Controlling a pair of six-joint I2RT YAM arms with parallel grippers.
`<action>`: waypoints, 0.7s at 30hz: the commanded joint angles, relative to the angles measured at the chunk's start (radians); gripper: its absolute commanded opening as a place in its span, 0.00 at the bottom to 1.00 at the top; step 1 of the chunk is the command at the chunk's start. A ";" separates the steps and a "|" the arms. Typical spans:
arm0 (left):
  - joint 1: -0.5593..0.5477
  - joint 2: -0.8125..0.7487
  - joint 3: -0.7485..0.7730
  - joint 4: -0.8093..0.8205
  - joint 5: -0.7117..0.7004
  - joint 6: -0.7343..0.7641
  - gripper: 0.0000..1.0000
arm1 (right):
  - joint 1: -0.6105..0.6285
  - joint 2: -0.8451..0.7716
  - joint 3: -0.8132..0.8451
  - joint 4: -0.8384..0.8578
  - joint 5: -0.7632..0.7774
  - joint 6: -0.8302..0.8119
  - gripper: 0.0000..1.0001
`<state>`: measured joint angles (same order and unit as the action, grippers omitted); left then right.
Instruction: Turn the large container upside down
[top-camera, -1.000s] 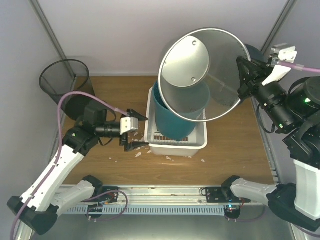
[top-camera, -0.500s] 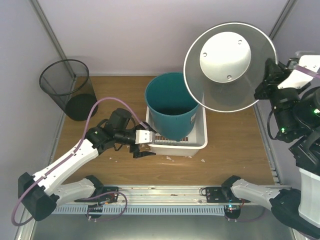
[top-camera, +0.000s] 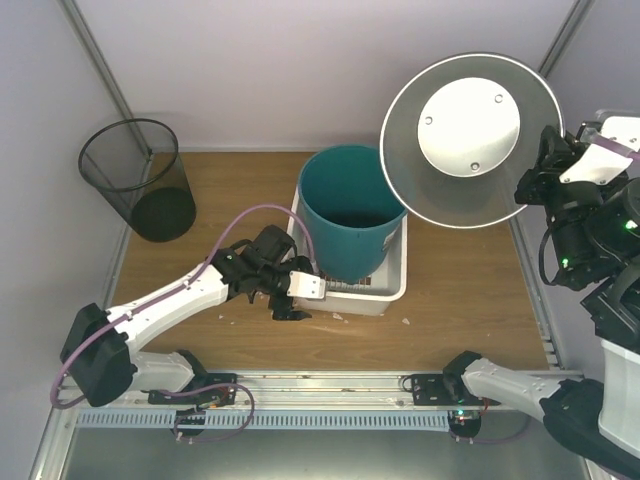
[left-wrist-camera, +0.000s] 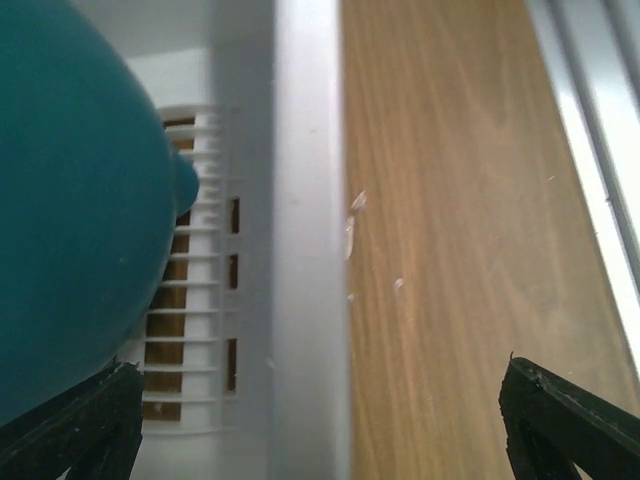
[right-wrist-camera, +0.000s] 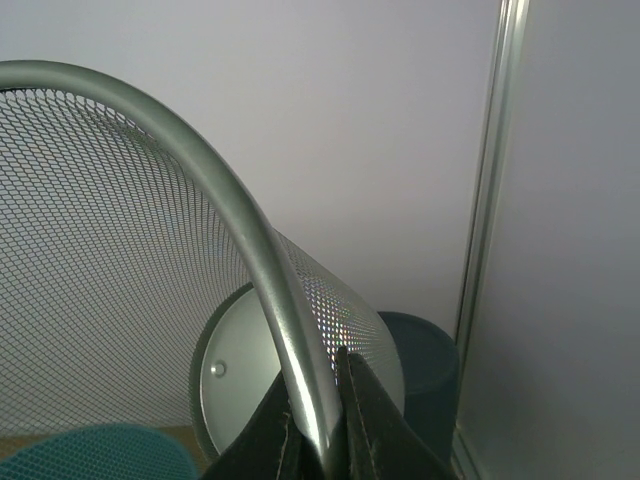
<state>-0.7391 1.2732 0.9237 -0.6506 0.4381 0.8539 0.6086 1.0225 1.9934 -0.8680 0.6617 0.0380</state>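
Observation:
The large container, a silver mesh bin (top-camera: 455, 190), hangs in the air at the back right. It is tipped so that its open mouth (top-camera: 470, 125) faces up at the top camera. My right gripper (top-camera: 537, 185) is shut on its rim, and the right wrist view shows the fingers (right-wrist-camera: 362, 420) pinching the metal rim (right-wrist-camera: 250, 260). My left gripper (top-camera: 297, 297) is open and low at the front left corner of the white basket (top-camera: 395, 290). In the left wrist view its jaws straddle the basket rim (left-wrist-camera: 305, 250) without touching it.
A teal bucket (top-camera: 350, 210) stands tilted in the white slotted basket; it fills the left of the left wrist view (left-wrist-camera: 70, 220). A black mesh bin (top-camera: 140, 180) stands at the back left. A dark round bin (right-wrist-camera: 425, 360) sits behind the silver one. White scraps (top-camera: 405, 322) lie on the wood.
The right arm swung the silver bin right, off the teal bucket, and tipped its open mouth upward. The left arm reached in to the basket's front left corner, still open.

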 joint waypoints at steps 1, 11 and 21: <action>0.004 0.032 -0.019 -0.088 -0.200 -0.003 0.97 | 0.006 -0.019 0.026 0.069 0.033 0.025 0.01; 0.033 0.032 -0.076 -0.034 -0.531 0.018 0.98 | 0.006 -0.019 -0.043 -0.015 0.029 0.064 0.01; 0.044 0.026 -0.036 0.011 -0.544 -0.013 0.97 | 0.006 -0.038 -0.086 -0.046 0.022 0.082 0.00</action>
<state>-0.7109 1.2793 0.8806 -0.5869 -0.0460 0.8780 0.6086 1.0138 1.8977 -1.0142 0.6746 0.0868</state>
